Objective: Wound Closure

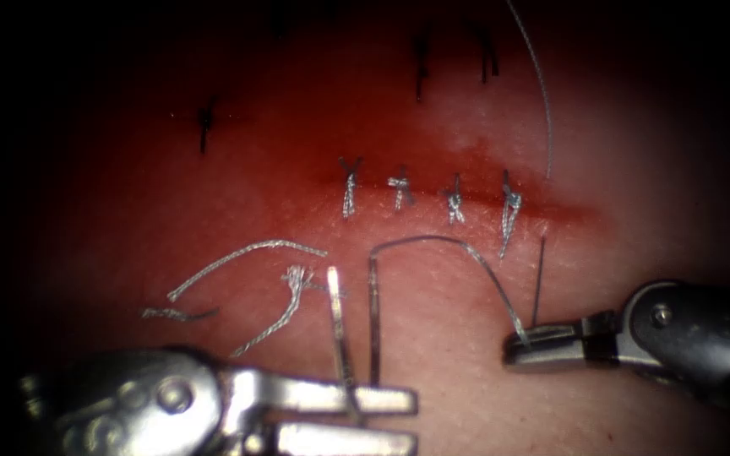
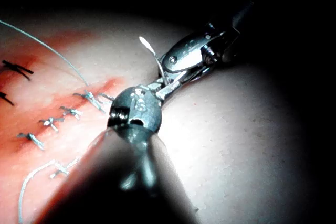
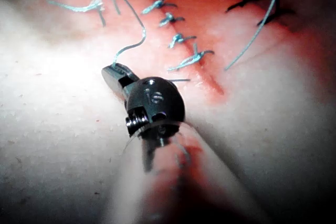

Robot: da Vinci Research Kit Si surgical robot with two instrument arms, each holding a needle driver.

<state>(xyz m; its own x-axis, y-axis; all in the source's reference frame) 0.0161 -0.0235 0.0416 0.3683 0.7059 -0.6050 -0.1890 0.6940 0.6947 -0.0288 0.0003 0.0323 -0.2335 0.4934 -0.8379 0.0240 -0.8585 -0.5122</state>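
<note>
The cut (image 1: 466,196) runs across the tissue (image 1: 635,211) and carries several knotted stitches (image 1: 400,191) (image 3: 178,39). In front of it, my left tool (image 1: 382,418) (image 2: 168,85) is shut on the curved needle (image 1: 337,325) near mid-curve. Both needle ends point up toward the cut, clear of the tissue, and its tip (image 2: 143,41) stands free. From the needle's tail (image 1: 373,279) the thread (image 1: 458,245) arcs right to my right tool (image 1: 519,346) (image 3: 113,71). That tool is shut on the thread (image 3: 131,45), on the near side of the cut's right end.
Several cut ends of thread (image 1: 247,252) lie on the tissue left of the needle. A long loose thread (image 1: 542,101) curves down from the far side to the cut's right end. Dark older stitches (image 1: 420,59) sit farther back. Red fluid (image 1: 297,177) stains the tissue around the cut.
</note>
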